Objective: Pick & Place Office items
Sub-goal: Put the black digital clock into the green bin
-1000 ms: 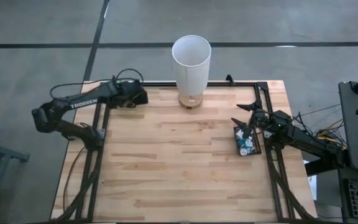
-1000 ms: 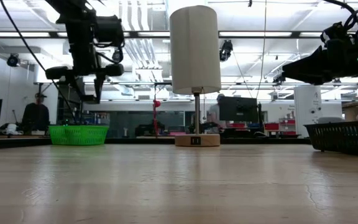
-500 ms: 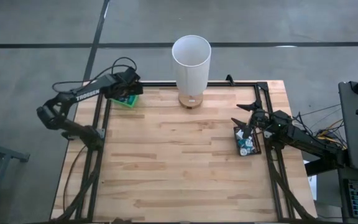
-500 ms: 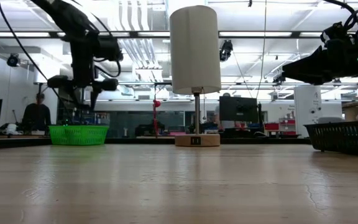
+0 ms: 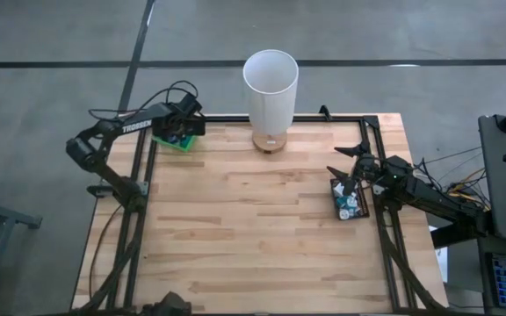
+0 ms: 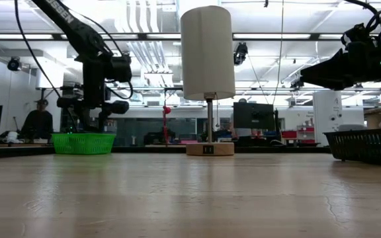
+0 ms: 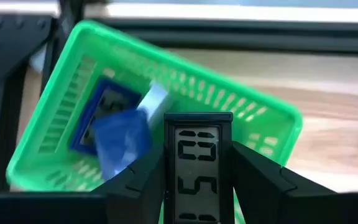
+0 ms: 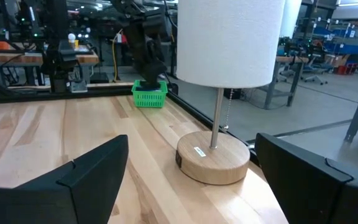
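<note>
The left gripper (image 7: 198,177) hangs just above the green basket (image 7: 253,112) at the table's far left corner, its fingers pinching a small grey block with a number display (image 7: 198,168), while blue pieces (image 7: 114,127) already lie inside the basket. This looks like the drop step, so the next move calls for the claw to spread right over the basket. Across the table, beyond the lamp (image 5: 271,96), the right gripper (image 5: 348,172) waits spread wide over the black tray (image 5: 334,195) holding the remaining office items (image 5: 348,204).
</note>
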Controlling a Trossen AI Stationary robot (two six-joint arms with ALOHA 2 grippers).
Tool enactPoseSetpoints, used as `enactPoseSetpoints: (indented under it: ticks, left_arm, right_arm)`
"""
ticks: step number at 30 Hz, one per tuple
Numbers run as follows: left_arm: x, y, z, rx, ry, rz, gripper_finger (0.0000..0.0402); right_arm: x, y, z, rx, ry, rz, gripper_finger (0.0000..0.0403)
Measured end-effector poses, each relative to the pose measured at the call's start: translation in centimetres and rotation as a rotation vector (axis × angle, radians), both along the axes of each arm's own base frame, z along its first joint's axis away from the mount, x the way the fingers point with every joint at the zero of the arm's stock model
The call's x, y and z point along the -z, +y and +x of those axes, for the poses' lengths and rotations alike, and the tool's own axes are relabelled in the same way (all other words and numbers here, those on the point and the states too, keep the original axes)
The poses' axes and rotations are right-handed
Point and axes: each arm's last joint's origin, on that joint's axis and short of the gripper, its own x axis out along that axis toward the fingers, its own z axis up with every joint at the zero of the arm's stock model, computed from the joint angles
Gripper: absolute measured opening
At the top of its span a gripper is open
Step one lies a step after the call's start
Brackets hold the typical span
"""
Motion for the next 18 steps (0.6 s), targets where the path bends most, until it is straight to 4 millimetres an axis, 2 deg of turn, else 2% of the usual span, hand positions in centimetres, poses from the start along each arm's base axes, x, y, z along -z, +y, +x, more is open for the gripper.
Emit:
enactPoseSetpoints:
  ticks: [11, 18]
  left_arm:
    - [0.23, 0.49, 0.11, 0.051, -0.011, 0.0, 0.0164]
    - [0.44, 0.36, 0.07, 0.053, -0.022, -0.016, 0.0188]
  right_arm:
    - [0.0, 0.0, 0.0, 0.0, 0.0, 0.0, 0.0348]
    - [0.0, 0.0, 0.0, 0.0, 0.0, 0.0, 0.0347]
